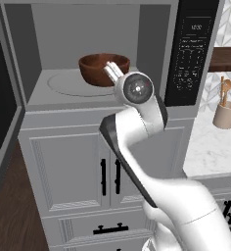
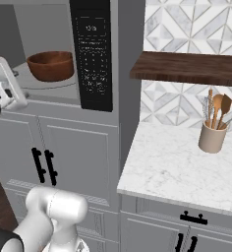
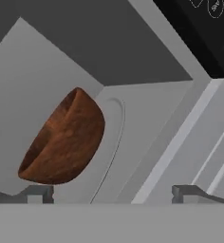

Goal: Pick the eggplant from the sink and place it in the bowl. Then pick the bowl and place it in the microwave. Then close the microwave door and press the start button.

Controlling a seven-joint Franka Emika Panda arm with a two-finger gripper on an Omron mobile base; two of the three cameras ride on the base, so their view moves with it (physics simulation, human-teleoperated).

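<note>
The reddish-brown wooden bowl (image 1: 103,68) (image 2: 50,65) (image 3: 66,142) sits on the round turntable (image 1: 68,84) inside the grey microwave (image 1: 88,29), whose black keypad panel (image 1: 193,54) (image 2: 93,54) is on the right. My gripper (image 1: 112,70) (image 3: 114,192) is open just in front of the bowl's right side, holding nothing, with its fingertips (image 3: 38,192) wide apart. The microwave door (image 1: 1,112) stands swung open at the far left. The eggplant is hidden and the sink is out of view.
Grey cabinets with black handles (image 1: 110,176) (image 2: 43,165) sit under the microwave. To the right are a white marble counter (image 2: 177,167), a beige utensil holder (image 2: 212,137) (image 1: 225,115) and a dark wooden shelf (image 2: 187,68).
</note>
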